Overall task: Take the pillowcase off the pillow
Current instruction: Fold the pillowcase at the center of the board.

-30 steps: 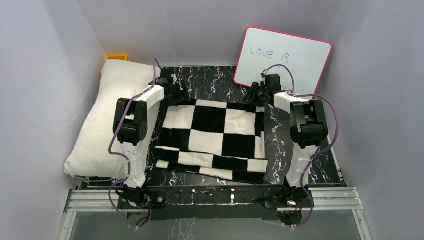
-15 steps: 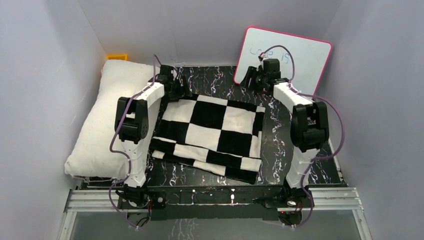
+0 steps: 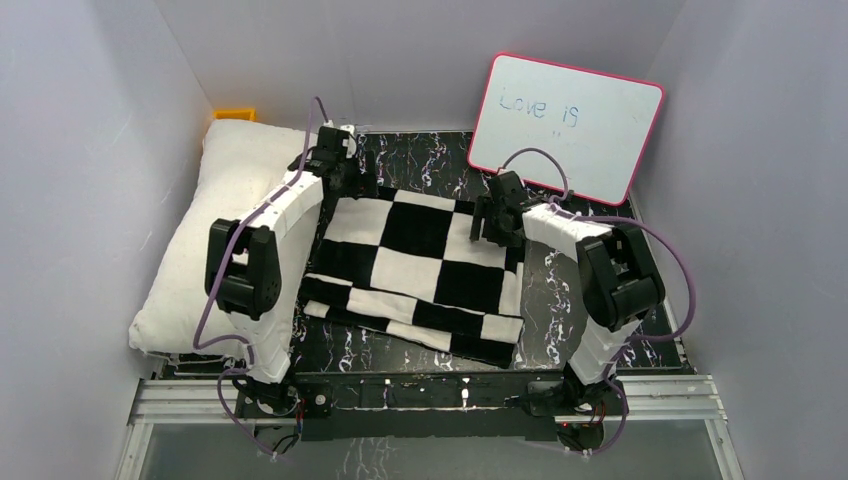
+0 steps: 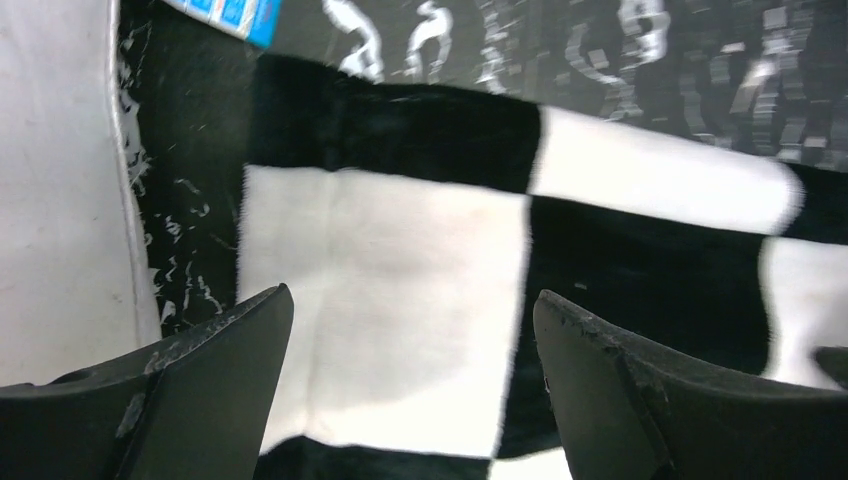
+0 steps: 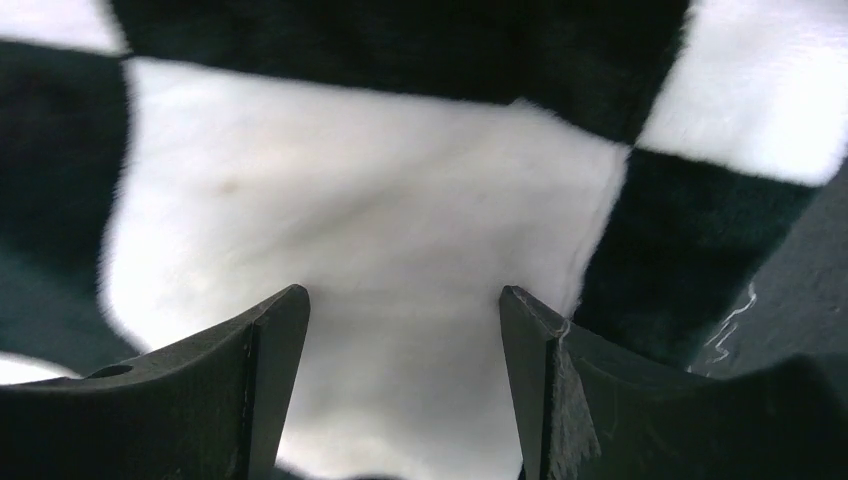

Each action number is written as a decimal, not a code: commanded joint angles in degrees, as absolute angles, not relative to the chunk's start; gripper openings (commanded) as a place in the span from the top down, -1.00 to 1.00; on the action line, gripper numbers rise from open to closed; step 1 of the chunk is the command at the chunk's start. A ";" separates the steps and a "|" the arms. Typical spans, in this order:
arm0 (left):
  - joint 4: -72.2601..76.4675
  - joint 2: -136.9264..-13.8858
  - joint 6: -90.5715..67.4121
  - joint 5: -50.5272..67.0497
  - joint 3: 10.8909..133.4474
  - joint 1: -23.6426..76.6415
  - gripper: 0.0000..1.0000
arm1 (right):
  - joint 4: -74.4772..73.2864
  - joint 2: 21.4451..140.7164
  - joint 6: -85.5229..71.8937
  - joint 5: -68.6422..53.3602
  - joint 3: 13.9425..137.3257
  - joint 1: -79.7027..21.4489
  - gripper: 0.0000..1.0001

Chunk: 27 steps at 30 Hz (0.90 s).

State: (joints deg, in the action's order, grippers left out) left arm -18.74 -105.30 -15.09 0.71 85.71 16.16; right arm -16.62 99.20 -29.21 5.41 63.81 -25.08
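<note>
Pillowcase [image 3: 420, 270]: lay spread out in the middle of the dark marbled table [image 3: 420, 152], with its near edge doubled over in layers
Pillow [image 3: 195, 240]: lay bare along the table's left side by the wall, out of the cover and just beside the cover's left edge
Left gripper [image 3: 348, 178]: hovered over the far left corner of the pillowcase, jaws spread wide with nothing between them
Left wrist view: a white square of the checkered cloth sat below the gap between the fingers [image 4: 200, 385], and the cloth's far edge ran across beyond them
Right gripper [image 3: 490, 225]: hung over the far right part of the pillowcase, jaws parted and holding nothing
Right wrist view: a white square filled the gap, and the cloth's right edge lay just past the right-hand finger [image 5: 585, 400]; whether the tips touched the fabric could not be told
Whiteboard [image 3: 565, 125]: leaned on the back wall behind the right arm, well clear of the cloth
</note>
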 commanded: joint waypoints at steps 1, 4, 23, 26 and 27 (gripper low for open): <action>-22.39 -111.00 -13.14 -7.23 85.92 15.47 -0.80 | -13.79 103.10 -29.83 12.29 64.97 -23.59 -0.56; -22.72 -115.01 -13.43 -7.91 87.29 15.47 -0.79 | -13.58 105.87 -28.97 12.65 67.18 -22.25 -0.57; -17.89 -119.66 -20.02 -2.65 91.11 16.04 -0.78 | -10.57 112.30 -17.48 0.92 81.32 -13.50 -0.57; -17.75 -112.87 -15.92 -0.17 91.47 16.46 -0.82 | -8.62 103.40 -17.13 -2.21 77.51 -14.69 -0.57; -17.82 -110.66 -13.89 2.60 90.96 16.94 -0.83 | -8.66 100.54 -16.58 -1.45 76.60 -15.90 -0.57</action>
